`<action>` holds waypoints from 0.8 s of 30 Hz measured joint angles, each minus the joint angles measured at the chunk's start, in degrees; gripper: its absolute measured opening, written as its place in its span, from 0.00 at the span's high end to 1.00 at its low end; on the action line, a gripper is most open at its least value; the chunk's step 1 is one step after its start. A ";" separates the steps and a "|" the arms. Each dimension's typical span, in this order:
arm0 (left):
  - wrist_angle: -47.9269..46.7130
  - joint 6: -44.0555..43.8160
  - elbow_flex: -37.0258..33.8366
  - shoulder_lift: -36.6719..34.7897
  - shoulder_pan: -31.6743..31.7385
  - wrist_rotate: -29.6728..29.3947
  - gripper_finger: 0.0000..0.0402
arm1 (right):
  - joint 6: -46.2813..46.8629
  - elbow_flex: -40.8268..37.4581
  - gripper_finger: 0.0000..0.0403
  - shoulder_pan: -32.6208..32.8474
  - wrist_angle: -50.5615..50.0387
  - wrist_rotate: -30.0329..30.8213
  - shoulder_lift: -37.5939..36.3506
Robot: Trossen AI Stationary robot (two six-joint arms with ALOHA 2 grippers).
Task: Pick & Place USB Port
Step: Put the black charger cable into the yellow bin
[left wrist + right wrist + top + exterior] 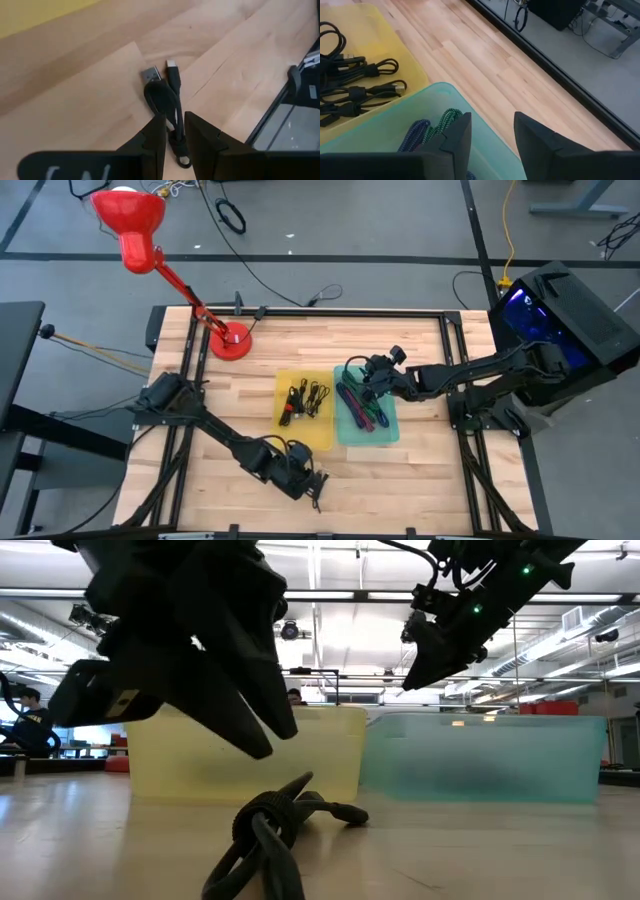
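A short black USB cable, bundled into a loop with both plugs free, lies flat on the wood near the table's near edge. My left gripper hovers just above it, fingers narrowly open, one on each side of the loop, touching nothing. My right gripper is open and empty above the teal tray, which holds green, blue and pink braided cables. The yellow tray holds several black cables.
The two trays stand side by side mid-table. A red desk lamp has its base near the far left corner. The metal table frame runs clear of the black cable. Bare wood lies left of the yellow tray.
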 joint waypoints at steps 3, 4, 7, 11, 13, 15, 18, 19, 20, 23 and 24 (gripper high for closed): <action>1.63 0.05 -0.02 0.53 0.00 0.22 0.82 | -0.08 0.00 0.63 0.00 -0.26 0.02 0.00; 2.30 0.07 -0.02 0.56 0.00 0.33 0.82 | -0.44 0.00 0.63 0.00 -0.30 0.00 0.00; 3.13 0.06 0.05 1.05 -0.04 1.12 0.82 | -0.87 0.00 0.63 0.00 -0.61 0.01 0.00; 3.82 0.05 0.09 1.60 -0.02 0.78 0.82 | -0.91 0.00 0.63 0.00 -0.65 0.00 0.00; 4.11 0.05 -0.04 2.26 -0.08 0.79 0.82 | -0.92 0.00 0.63 0.00 -0.72 0.02 0.00; 6.31 0.23 0.00 3.18 -0.11 1.20 0.82 | -0.92 0.00 0.63 0.00 -0.63 0.02 0.01; 7.15 0.46 0.09 3.72 0.02 1.43 0.82 | -0.92 0.00 0.63 0.00 -0.51 0.02 0.02; 6.61 0.51 0.06 3.79 0.07 1.48 0.82 | -0.92 0.00 0.63 0.00 -0.51 0.04 0.02; 6.38 0.63 0.00 3.84 0.07 1.67 0.82 | -0.94 0.00 0.63 0.00 -0.38 0.02 0.02; 6.77 0.77 0.09 4.74 0.44 2.10 0.82 | -0.94 0.00 0.63 0.00 -0.40 0.02 0.02; 6.67 0.87 -0.01 4.84 0.44 2.30 0.82 | -0.93 0.00 0.63 0.00 -0.28 0.02 0.02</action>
